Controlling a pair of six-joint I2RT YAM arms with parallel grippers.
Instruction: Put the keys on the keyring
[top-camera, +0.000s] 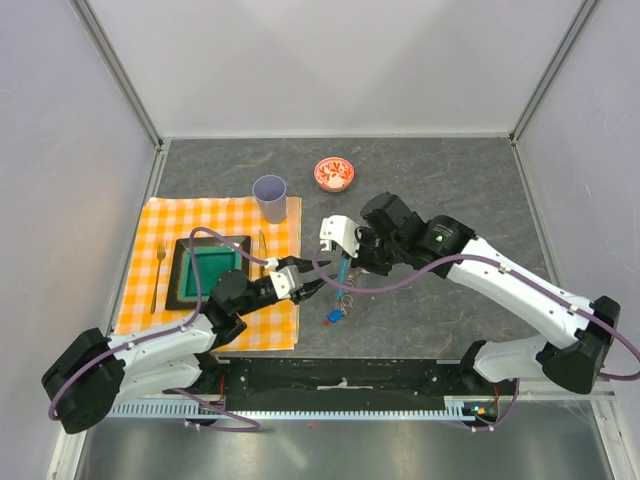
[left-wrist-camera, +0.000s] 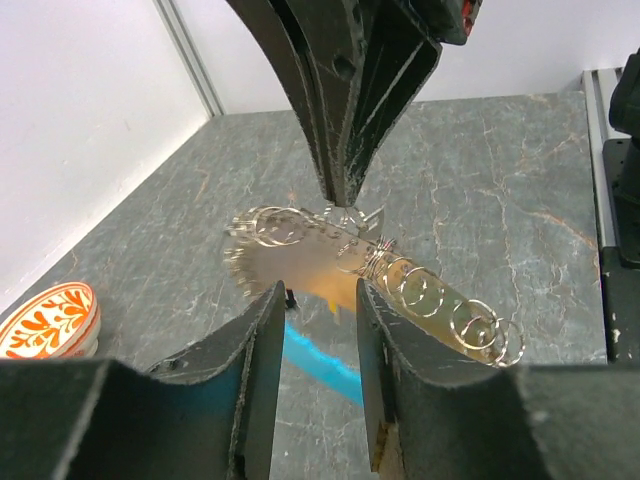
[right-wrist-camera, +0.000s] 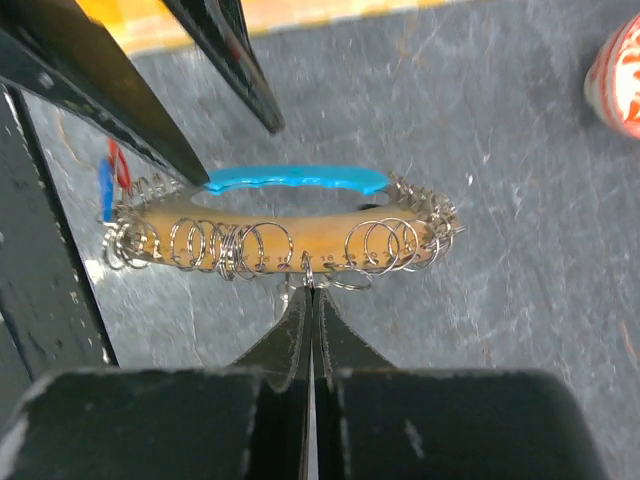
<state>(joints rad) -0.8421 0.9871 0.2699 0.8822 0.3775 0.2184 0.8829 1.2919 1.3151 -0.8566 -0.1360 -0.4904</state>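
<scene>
My right gripper (top-camera: 343, 262) is shut on a small wire ring of the keyring (top-camera: 344, 287) and holds it above the table. In the right wrist view (right-wrist-camera: 312, 290) the keyring (right-wrist-camera: 290, 238) is a tan crescent strung with many small silvery rings, with a light-blue crescent (right-wrist-camera: 290, 178) behind it. My left gripper (top-camera: 312, 288) is open just left of the keyring. In its own view (left-wrist-camera: 320, 295) the keyring (left-wrist-camera: 400, 280) hangs just ahead of its spread fingers. Keys with blue and red tags (top-camera: 334, 317) hang from the keyring and show small in the right wrist view (right-wrist-camera: 108, 175).
A red patterned bowl (top-camera: 334, 173) stands at the back. A grey cup (top-camera: 270, 197) sits on the orange checkered cloth (top-camera: 170, 310), with a green tray (top-camera: 208, 270), a fork (top-camera: 158, 275) and a table knife (top-camera: 262, 245).
</scene>
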